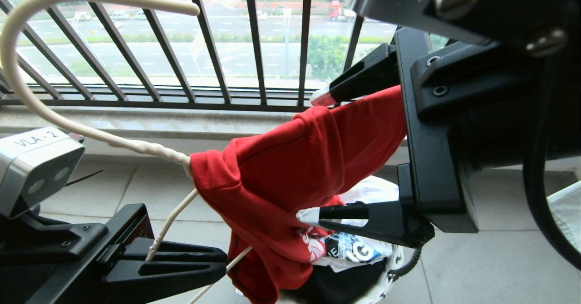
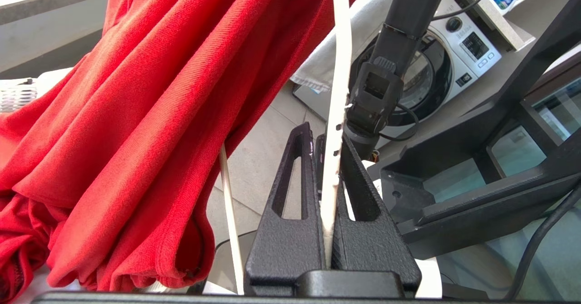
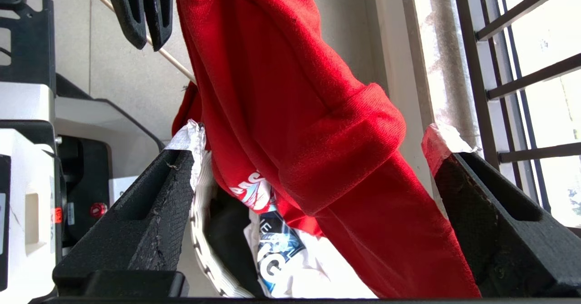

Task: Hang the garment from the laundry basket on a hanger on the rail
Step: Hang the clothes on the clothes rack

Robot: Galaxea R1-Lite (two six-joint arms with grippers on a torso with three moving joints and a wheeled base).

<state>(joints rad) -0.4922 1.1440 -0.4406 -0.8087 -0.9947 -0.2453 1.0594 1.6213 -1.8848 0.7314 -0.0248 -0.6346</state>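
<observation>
Your left end effector sits low on the left of the head view, fingers pressed together on a wire of the cream-white hanger, whose long hook curves up before the black balcony railing. Your right end effector stands wide open, one taped fingertip above and one below the red T-shirt, which is draped over the hanger and trails down into the white woven laundry basket. A white printed T-shirt and a black one lie in that basket, on a grey tiled floor.

From the left wrist view, you see the two fingers clamped on the hanger wire, red cloth hanging just beside it, and a washing machine beyond.

From the right wrist view, the spread fingers flank the T-shirt's folded sleeve without gripping it; the basket rim and the railing show behind.
</observation>
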